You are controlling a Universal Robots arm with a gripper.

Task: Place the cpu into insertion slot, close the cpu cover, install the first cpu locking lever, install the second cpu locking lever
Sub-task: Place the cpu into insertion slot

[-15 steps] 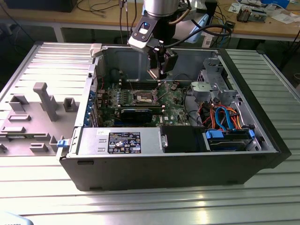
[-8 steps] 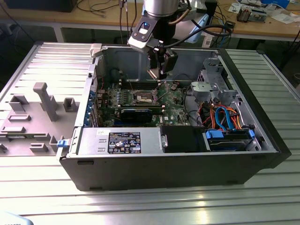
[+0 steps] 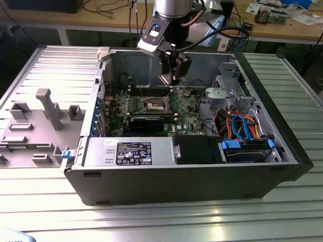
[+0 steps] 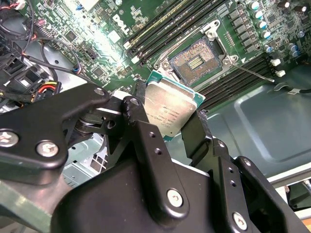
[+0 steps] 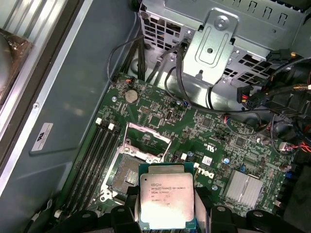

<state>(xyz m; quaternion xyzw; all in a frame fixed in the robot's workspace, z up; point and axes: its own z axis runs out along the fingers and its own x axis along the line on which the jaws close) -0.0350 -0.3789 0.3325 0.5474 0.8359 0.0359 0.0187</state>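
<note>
My gripper (image 3: 170, 75) hangs inside the open computer case, shut on the cpu (image 4: 172, 108), a flat square chip with a silver-grey top. In both wrist views the black fingers (image 4: 138, 114) clamp two opposite edges of the cpu (image 5: 166, 200). The chip hovers above the green board, a little off to one side of the insertion slot (image 4: 197, 62), whose dark centre lies bare (image 5: 127, 177). The cpu cover (image 5: 146, 141) stands swung up at the slot's edge. A thin locking lever (image 4: 252, 73) sticks out beside the slot. In the exterior view the slot (image 3: 155, 105) lies just below the gripper.
Long black memory slots (image 4: 160, 29) flank the socket. A black graphics card (image 3: 146, 122), the power supply (image 3: 131, 151), a metal drive cage (image 3: 224, 93) and coloured cables (image 3: 242, 126) crowd the case. A grey fixture plate (image 3: 35, 126) lies at the exterior view's left.
</note>
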